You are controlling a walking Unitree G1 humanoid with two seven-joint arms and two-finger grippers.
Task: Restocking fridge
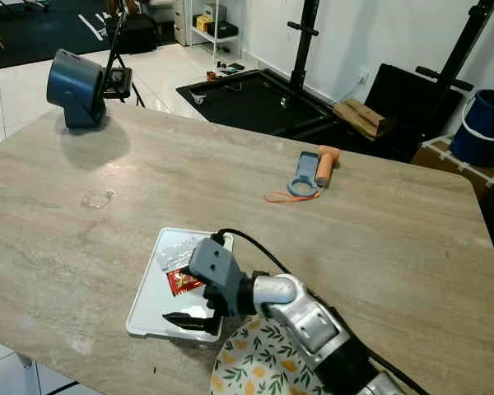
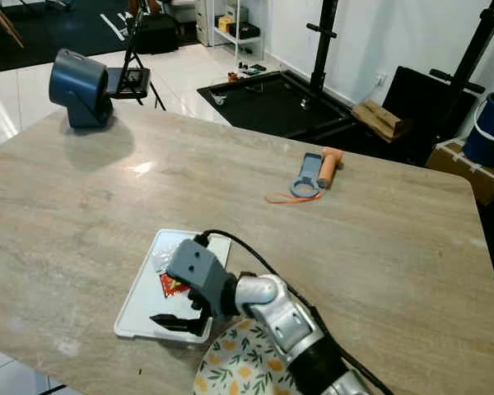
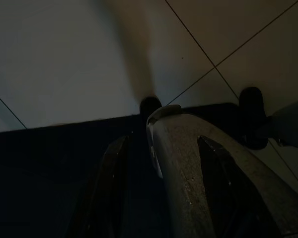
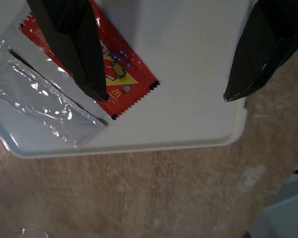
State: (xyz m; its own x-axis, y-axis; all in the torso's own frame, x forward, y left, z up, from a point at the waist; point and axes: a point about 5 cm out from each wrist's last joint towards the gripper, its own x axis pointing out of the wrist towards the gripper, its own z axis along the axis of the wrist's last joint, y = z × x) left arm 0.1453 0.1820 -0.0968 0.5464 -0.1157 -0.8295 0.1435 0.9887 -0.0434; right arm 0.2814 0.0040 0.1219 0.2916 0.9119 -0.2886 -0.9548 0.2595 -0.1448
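Note:
A white tray (image 1: 148, 306) lies near the table's front edge. On it rest a red sachet (image 4: 126, 74) and clear silvery packets (image 4: 42, 91); the sachet (image 1: 179, 284) sits just in front of the packets (image 1: 174, 253). My right gripper (image 1: 188, 319) hovers low over the tray, open. In the right wrist view one finger (image 4: 74, 44) covers part of the red sachet, while the other stands over the tray's rim (image 4: 139, 144). Nothing is held between them. My left gripper (image 3: 164, 198) hangs idle over dark floor tiles, fingers apart.
A floral plate (image 1: 259, 362) sits beside the tray under my right forearm. A blue tool with an orange handle (image 1: 311, 171) lies near the table's far edge, and a dark blue round device (image 1: 76, 88) stands at the far left. Beyond the table are a blue bucket (image 1: 484, 127) and black stands.

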